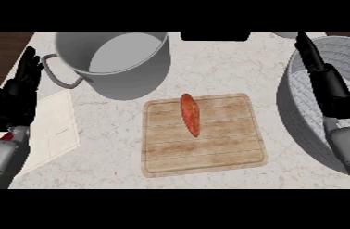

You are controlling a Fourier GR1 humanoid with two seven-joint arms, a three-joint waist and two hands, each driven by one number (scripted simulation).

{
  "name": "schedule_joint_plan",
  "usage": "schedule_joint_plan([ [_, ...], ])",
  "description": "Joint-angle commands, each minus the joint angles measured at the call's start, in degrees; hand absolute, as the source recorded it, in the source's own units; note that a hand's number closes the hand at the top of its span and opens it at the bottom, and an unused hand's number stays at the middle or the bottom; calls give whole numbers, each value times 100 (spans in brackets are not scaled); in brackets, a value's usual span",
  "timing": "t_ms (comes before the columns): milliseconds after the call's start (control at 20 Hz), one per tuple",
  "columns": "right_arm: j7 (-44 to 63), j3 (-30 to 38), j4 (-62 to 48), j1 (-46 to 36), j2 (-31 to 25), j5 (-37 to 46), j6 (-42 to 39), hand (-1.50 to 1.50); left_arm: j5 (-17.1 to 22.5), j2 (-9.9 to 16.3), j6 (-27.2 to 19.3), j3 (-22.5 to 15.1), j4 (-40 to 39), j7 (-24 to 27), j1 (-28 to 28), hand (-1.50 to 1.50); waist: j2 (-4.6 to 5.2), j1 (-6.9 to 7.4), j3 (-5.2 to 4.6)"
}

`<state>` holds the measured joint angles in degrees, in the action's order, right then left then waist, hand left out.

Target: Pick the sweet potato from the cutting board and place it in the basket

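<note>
Surroundings: pale marbled stone counter (226, 61) carries everything; at its left edge lies a flat off-white rectangular mat (58, 126), and a dark oblong object (214, 36) sits at the far edge, partly cut off.
Left hand: black left hand (21, 91) shows at the view's left edge, fingers straight and pointing up, apart from every object, holding nothing.
Pot: large grey metal pot (120, 61) with a loop handle stands behind the board, near its far left corner, not touching it.
Board: light wooden rectangular cutting board (205, 149) with rounded corners lies mid-counter, between the pot and the basket.
Sweet potato: slim orange-red tapered sweet potato (190, 114) lies on the board's upper middle, its long axis running away from the viewer, nothing over it.
Basket: round grey woven basket (294, 117) stands just right of the board, cut by the view's right edge.
Right hand: black right hand (321, 77) hangs over the basket's far left rim, fingers straight and together, pointing away, gripping nothing.
</note>
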<state>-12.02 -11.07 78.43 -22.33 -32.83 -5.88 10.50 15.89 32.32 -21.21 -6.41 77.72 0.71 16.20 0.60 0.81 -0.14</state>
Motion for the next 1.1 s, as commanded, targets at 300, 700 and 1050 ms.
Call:
schedule_joint_plan([
  [300, -990, -1043, 125, -1692, 766, -592, -2460, 150, 309, -504, 794, -678, -28, -405, 48, 0, 196, 734, 5],
  [700, -1738, -2345, -671, -1811, 2930, 556, -1618, -150, 606, -217, 1094, -286, -228, -895, -30, 0, -33, 77, 12],
  [1050, 1135, -1925, -49, -2975, 2330, 133, -2484, -150, 575, -226, 1138, -154, -88, -683, -545, 0, -103, -104, 1],
])
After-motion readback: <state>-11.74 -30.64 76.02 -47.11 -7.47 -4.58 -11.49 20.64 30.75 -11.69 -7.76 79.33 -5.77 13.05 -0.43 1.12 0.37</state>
